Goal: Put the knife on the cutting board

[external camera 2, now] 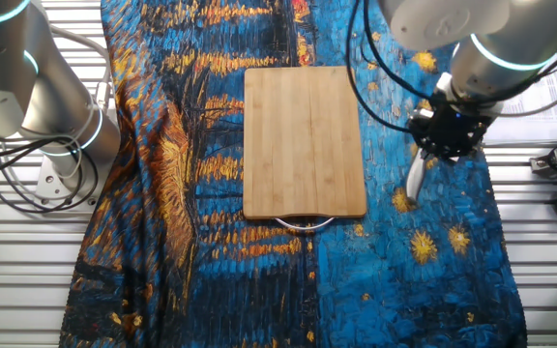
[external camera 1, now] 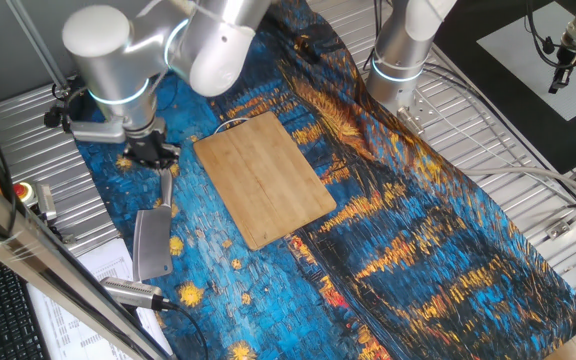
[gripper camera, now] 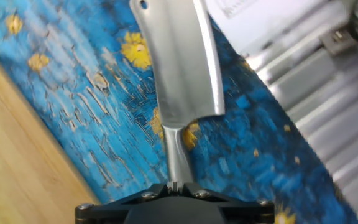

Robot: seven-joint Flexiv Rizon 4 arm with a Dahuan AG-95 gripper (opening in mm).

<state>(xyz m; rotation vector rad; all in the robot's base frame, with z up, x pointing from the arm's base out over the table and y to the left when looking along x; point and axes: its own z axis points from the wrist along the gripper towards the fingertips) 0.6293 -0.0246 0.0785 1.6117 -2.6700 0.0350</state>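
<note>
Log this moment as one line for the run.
tool: shut above knife handle | knife: on cloth, beside board, not on it | board: bare | step: place pending

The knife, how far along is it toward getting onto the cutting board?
Done: the gripper is above the knife handle. Not yet in hand: the blade lies on the blue cloth, beside the cutting board. Left: pick it up, carry it over and set it on the bare board.
</note>
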